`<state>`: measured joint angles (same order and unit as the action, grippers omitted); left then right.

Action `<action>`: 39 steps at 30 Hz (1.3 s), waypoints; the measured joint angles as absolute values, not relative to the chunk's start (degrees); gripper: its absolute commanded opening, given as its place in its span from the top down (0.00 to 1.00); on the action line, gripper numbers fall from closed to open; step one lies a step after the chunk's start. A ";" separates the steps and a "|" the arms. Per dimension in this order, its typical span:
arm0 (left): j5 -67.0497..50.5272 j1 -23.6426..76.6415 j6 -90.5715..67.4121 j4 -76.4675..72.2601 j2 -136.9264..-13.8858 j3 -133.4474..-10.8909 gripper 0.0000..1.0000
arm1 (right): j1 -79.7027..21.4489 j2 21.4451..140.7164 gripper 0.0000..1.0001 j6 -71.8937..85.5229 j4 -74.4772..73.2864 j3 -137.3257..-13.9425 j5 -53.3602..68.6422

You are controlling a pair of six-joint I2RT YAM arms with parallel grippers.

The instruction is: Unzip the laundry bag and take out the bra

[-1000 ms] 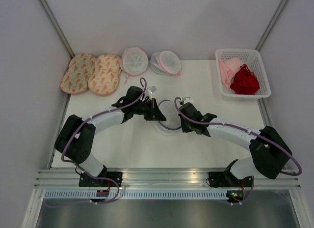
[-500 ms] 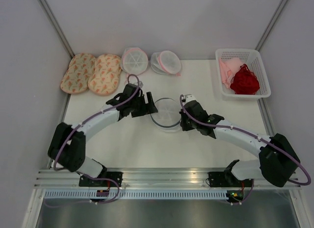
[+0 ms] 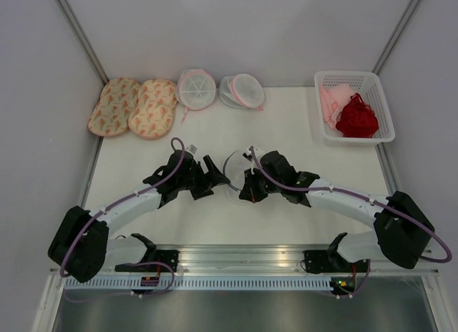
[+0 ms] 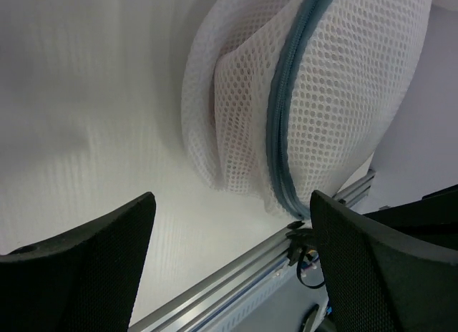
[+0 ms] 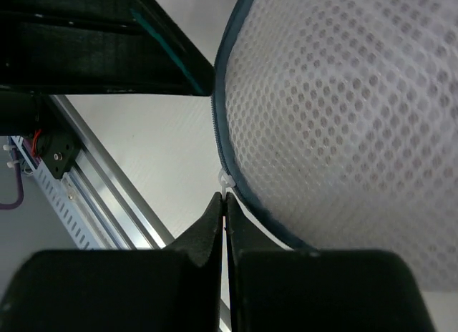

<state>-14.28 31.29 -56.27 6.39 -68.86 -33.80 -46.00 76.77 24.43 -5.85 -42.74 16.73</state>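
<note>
White table (image 3: 286, 132), things along its far edge.
Two floral pouches (image 3: 114, 106) left, two pink-trimmed mesh pouches (image 3: 196, 89) beside them, white basket (image 3: 346, 75) right.

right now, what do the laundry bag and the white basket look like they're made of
The laundry bag looks like soft white mesh, probably synthetic, with a matte finish: small honeycomb holes cover it and it creases. Its zipper rim looks like grey-blue woven tape. The basket looks like rigid white plastic, going by its slotted walls, though it is small in view.
</note>
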 measured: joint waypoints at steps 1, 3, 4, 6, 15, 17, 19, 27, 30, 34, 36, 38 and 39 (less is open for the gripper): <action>-15.51 31.46 -57.45 4.82 -70.22 -33.56 0.08 | -46.28 77.10 0.99 24.49 -5.72 -42.74 17.02; -16.99 31.66 -59.40 1.08 -72.25 -33.47 0.09 | -46.70 77.43 1.00 24.64 -5.43 -42.74 17.19; -17.32 31.70 -60.49 -1.04 -73.08 -33.45 0.09 | -46.94 77.49 0.99 24.69 -5.23 -42.74 17.23; -17.96 31.70 -62.46 -5.13 -74.02 -33.32 0.09 | -47.37 77.49 1.00 24.73 -5.04 -42.74 17.21; -18.15 32.77 -66.74 -16.25 -77.12 -31.75 0.63 | -48.23 77.41 1.00 24.77 -5.15 -42.74 17.15; -18.33 32.75 -66.81 -17.28 -78.96 -31.75 0.84 | -48.23 77.30 0.99 24.75 -5.28 -42.74 16.88; -18.41 32.77 -66.76 -17.52 -80.23 -31.75 0.95 | -48.23 77.10 1.00 24.67 -6.00 -42.78 16.21; -16.32 33.17 -65.93 -14.70 -76.47 -31.73 0.98 | -48.53 76.55 0.99 24.18 -14.87 -44.99 6.04; -14.98 33.21 -65.28 -13.28 -73.67 -31.73 0.98 | -48.66 76.55 1.00 24.45 -18.55 -46.19 0.51; -13.76 33.17 -64.38 -12.10 -71.72 -31.73 0.92 | -48.66 76.79 0.99 25.06 -22.87 -46.41 -6.61; -13.76 33.17 -63.96 -11.62 -71.68 -31.73 0.81 | -48.64 77.03 1.00 25.21 -24.12 -46.41 -8.82; -13.85 33.17 -63.44 -10.52 -71.33 -31.70 0.47 | -48.64 77.32 1.00 25.26 -24.84 -46.46 -10.66; -13.63 33.19 -62.92 -9.72 -70.67 -31.53 0.39 | -48.64 77.56 0.99 25.21 -25.36 -46.54 -11.79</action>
<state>-13.63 33.19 -62.92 -9.72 -70.67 -31.53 -48.64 77.56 25.21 -25.36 -46.54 -11.79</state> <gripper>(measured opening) 0.450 0.007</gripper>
